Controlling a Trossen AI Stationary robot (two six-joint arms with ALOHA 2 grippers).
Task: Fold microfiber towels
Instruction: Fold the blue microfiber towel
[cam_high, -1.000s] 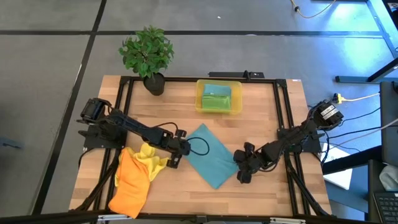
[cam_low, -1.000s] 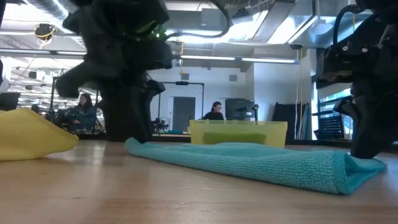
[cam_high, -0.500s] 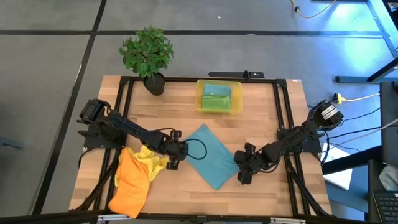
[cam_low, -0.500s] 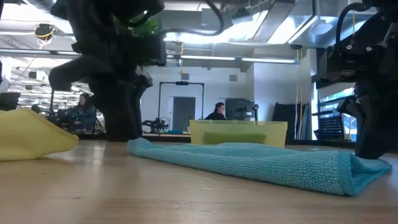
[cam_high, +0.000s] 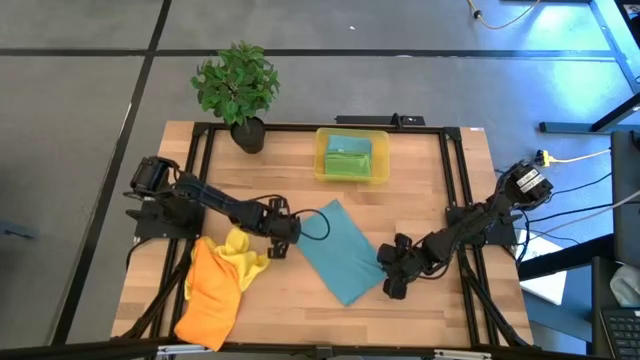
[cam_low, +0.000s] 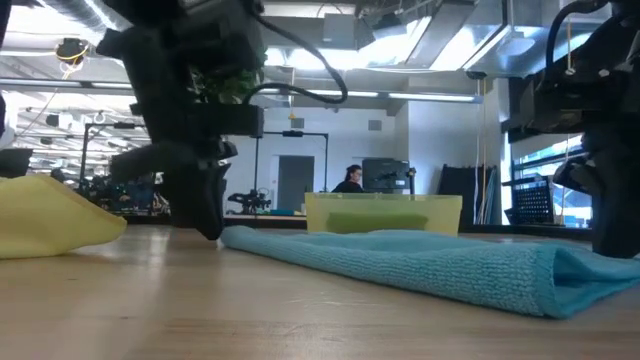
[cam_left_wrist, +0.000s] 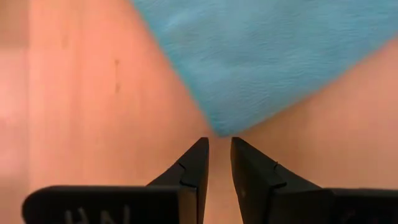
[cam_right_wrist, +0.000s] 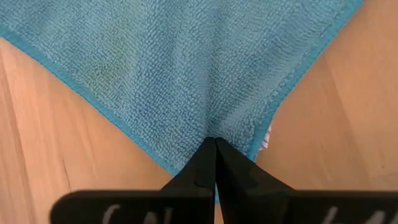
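A teal-blue towel (cam_high: 340, 250), folded over, lies flat in the middle of the table. My left gripper (cam_left_wrist: 219, 144) stands at the towel's left corner (cam_left_wrist: 217, 127), fingers a little apart with nothing between them, tips just short of the cloth. My right gripper (cam_right_wrist: 213, 144) is shut on the towel's right corner. An orange towel (cam_high: 210, 290) and a crumpled yellow towel (cam_high: 245, 252) lie heaped at the near left. A green towel (cam_high: 348, 163) lies folded in the yellow bin (cam_high: 380, 150). My right gripper has the teal towel's right corner (cam_right_wrist: 208, 127) between its two shut fingers, coming from above and slanting down. Its own fingers hide how many layers they have. The corner sits slightly raised (cam_low: 585, 265) while the remainder of the towel lies on the table.
A potted plant (cam_high: 237, 90) stands at the far left corner. The yellow bin stands at the far middle. Bare wood (cam_high: 280, 310) shows along the near edge, between the towel heap and the teal towel.
My left gripper has moved a little toward the far edge and rolled about its own axis, its finger gap unchanged. The teal towel has slid slightly toward the table's right, so its left corner now lies free just ahead of the left fingertips.
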